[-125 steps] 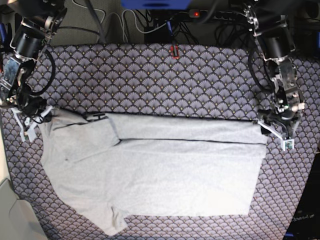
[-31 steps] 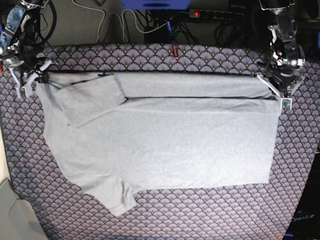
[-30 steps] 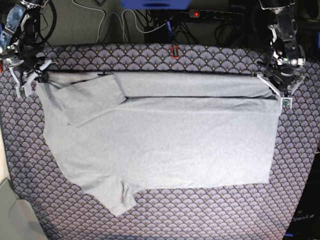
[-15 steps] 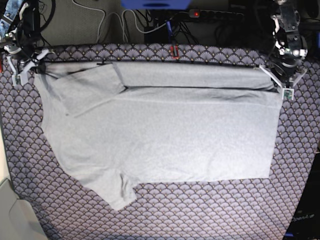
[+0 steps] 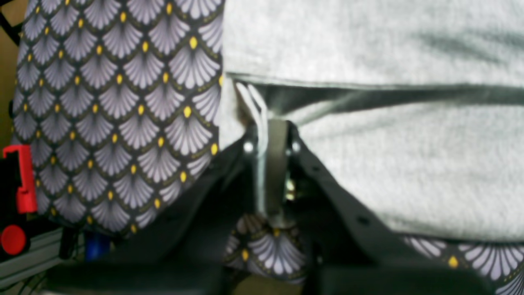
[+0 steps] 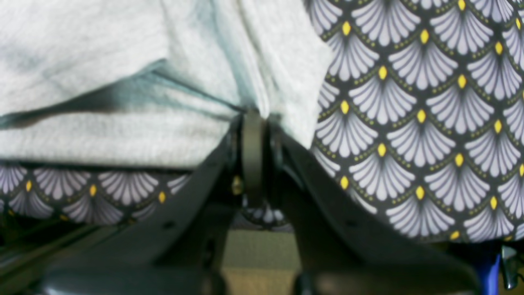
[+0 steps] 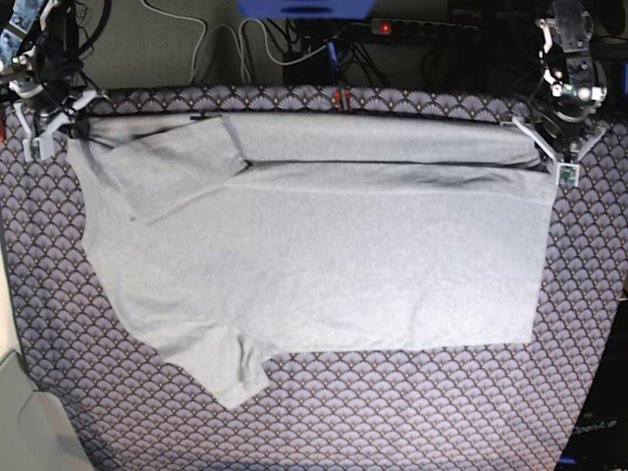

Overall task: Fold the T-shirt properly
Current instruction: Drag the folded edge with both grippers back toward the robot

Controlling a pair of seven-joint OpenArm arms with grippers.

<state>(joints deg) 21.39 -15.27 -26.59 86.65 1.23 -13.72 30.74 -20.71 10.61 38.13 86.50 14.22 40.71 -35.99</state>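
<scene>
The T-shirt (image 7: 324,255) lies spread across the table (image 7: 392,412), covered by a purple scallop-patterned tablecloth (image 7: 579,324), with its long upper band folded over along the far edge and a dark shadow line running under that fold. One short sleeve (image 7: 162,172) lies folded inward near the far left of the base view, and another sleeve (image 7: 231,368) sticks out toward the near edge. The left pincer (image 7: 551,152) sits at the shirt's far corner on the right side of the base view; in the left wrist view its jaws are pressed together on a thin pleat of grey fabric (image 5: 256,106) at the folded edge, with the tablecloth showing beside and beneath it. The right pincer (image 7: 54,113) sits at the opposite far corner, on the left of the base view; in the right wrist view its jaws are likewise closed on a gathered ridge of the cloth (image 6: 258,98), where the corner bunches into folds. A red clip (image 7: 342,99) sits at the table's far edge, just beyond the shirt's folded band.
</scene>
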